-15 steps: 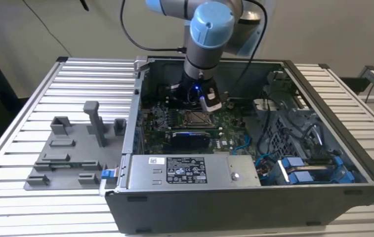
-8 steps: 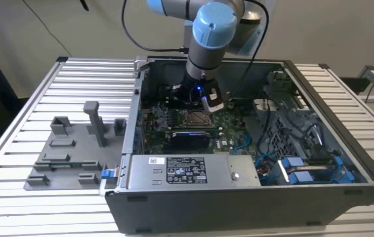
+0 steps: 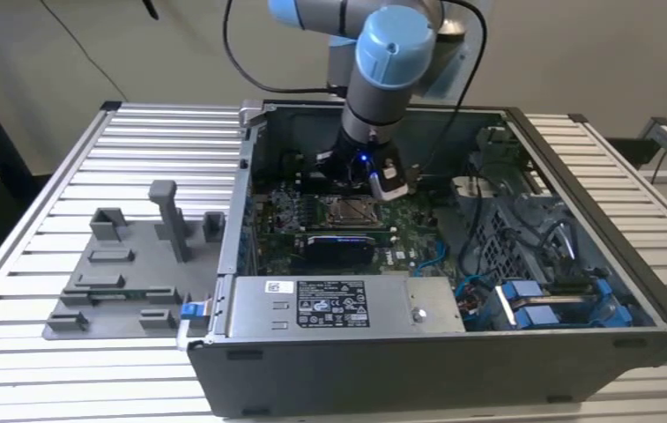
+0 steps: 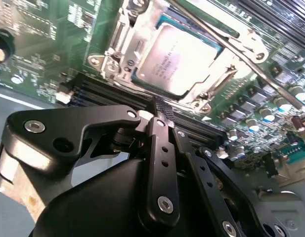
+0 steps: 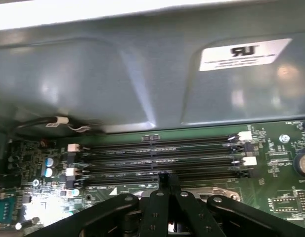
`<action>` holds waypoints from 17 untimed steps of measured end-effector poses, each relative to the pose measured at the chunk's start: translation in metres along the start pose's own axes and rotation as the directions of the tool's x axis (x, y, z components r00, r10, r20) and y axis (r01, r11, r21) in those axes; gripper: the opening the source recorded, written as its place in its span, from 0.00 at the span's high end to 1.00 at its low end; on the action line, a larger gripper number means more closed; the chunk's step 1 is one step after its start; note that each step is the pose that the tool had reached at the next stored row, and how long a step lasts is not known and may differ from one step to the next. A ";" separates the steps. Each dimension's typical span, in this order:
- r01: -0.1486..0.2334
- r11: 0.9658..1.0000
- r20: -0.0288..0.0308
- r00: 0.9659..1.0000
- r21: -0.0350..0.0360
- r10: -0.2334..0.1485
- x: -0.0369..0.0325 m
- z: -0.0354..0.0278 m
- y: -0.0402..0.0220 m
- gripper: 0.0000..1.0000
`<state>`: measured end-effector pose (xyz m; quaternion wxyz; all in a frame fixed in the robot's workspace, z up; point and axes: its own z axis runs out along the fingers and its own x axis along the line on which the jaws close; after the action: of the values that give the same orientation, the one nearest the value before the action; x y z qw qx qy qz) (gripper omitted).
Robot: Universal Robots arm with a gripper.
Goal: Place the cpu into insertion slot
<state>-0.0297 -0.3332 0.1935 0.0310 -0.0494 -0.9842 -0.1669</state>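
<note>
The cpu [image 4: 179, 59], a flat square chip with a silvery-tan face, lies inside the insertion slot [image 4: 115, 47], within its shiny metal frame. The thin wire lever [image 4: 226, 42] runs across one side of the frame. In the exterior view the insertion slot [image 3: 349, 210] sits mid-motherboard, just in front of my gripper [image 3: 354, 179]. My gripper [image 4: 161, 107] hovers a little off the socket's edge, over the black connector strips, and it is shut with nothing between its fingers. In the first wrist view the gripper [image 5: 164, 177] points at the long memory strips [image 5: 157, 153].
The open computer case [image 3: 251, 176] stands on a slatted metal table [image 3: 98, 176]. A silver-grey power supply block [image 3: 333, 304] lies at the case's front and blue cables [image 3: 544, 300] at the exterior view's right. A grey fixture plate [image 3: 122, 264] lies outside on the left. The grey case wall [image 5: 142, 79] rises behind the memory strips.
</note>
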 end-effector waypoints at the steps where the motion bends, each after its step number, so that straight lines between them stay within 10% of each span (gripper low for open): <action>1: 0.000 1.000 0.000 1.000 0.000 0.000 -0.0014 0.0000 0.0001 0.89; 17: 0.000 1.000 0.000 1.000 -0.001 0.000 -0.0156 0.0001 0.0014 0.89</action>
<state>-0.0140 -0.3332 0.1927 0.0311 -0.0494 -0.9842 -0.1672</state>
